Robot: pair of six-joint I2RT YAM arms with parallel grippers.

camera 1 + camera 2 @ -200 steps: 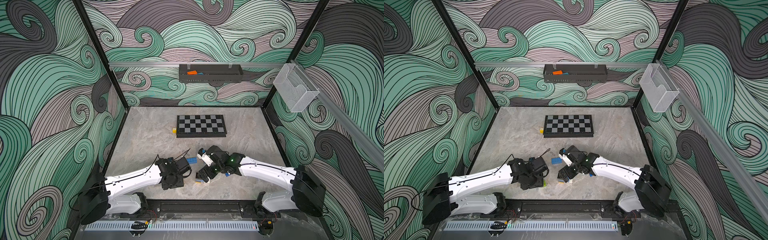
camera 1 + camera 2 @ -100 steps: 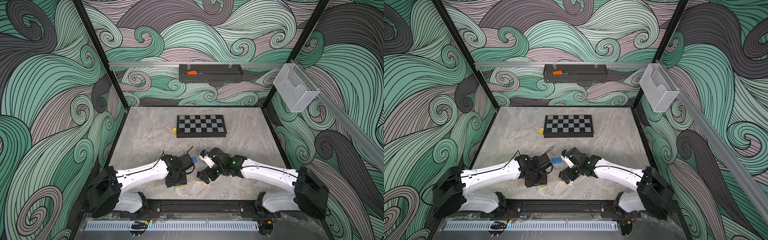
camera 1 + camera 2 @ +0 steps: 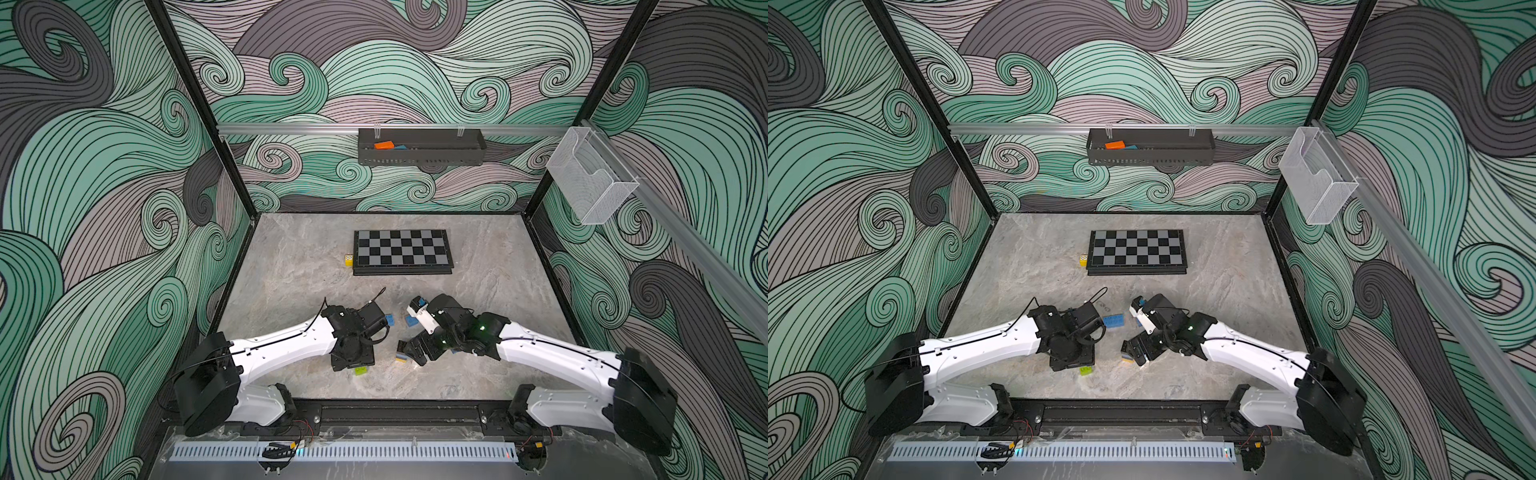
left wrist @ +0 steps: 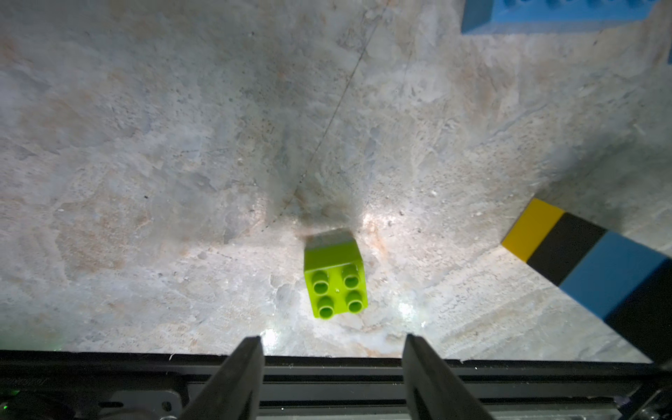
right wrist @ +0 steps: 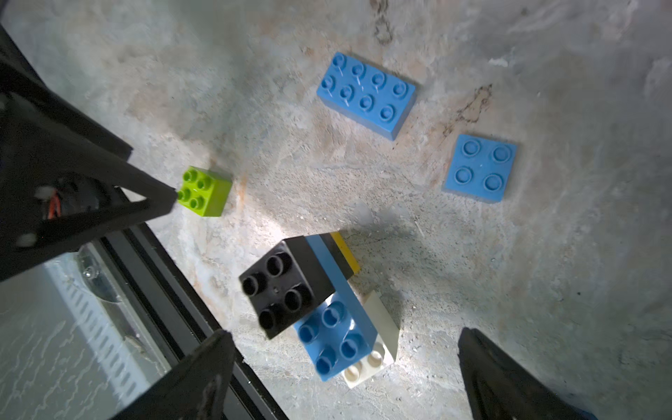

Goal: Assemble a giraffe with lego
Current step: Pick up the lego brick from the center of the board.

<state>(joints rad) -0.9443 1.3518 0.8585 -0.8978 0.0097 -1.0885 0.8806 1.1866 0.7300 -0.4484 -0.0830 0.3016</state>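
The part-built giraffe (image 5: 327, 312) stands on the table: a black brick on a long blue one, with white, black and yellow bricks below. My right gripper (image 5: 343, 336) hangs open above it, one finger on either side and neither touching; both top views show them (image 3: 409, 353) (image 3: 1133, 351). A loose lime green brick (image 4: 336, 280) (image 3: 360, 371) lies near the front edge. My left gripper (image 4: 332, 349) is open just short of it, nothing between its fingers. Behind lie more lego pieces: a long blue brick (image 5: 367, 94) (image 3: 1113, 321) and a square blue brick (image 5: 480, 167).
A chessboard (image 3: 401, 251) lies at the back of the table, a small yellow die (image 3: 348, 259) by its left corner. A black wall shelf (image 3: 419, 160) holds an orange block. A clear holder (image 3: 590, 178) hangs at right. The black front rail (image 4: 327, 382) runs under the left fingers.
The left arm has barely moved and its jaws still stand open, with the lime brick free on the table. The right arm has barely shifted.
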